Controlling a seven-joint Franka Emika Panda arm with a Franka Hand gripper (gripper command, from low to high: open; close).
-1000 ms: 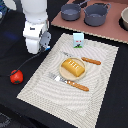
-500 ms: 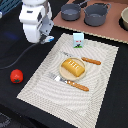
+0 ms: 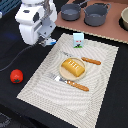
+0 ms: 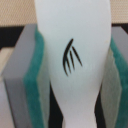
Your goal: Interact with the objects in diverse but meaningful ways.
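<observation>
My gripper hangs over the black table beside the far corner of the mat on the exterior view's left, shut on a white-and-blue tube-like piece. In the wrist view that white piece, marked with a black sign, fills the gap between the green pads. A golden-yellow bread loaf lies on a small plate mid-mat. The small white carton stands at the mat's far edge. A red tomato rests on the black table beside the mat, on the exterior view's left.
A striped cloth mat covers the table's middle. An orange-handled knife and an orange-handled fork flank the plate. Two grey pots stand on a brown board at the back, with a bowl at the exterior view's right edge.
The arm has risen a little and tilted at the wrist, now holding the white piece. The loaf, carton and tomato have not moved.
</observation>
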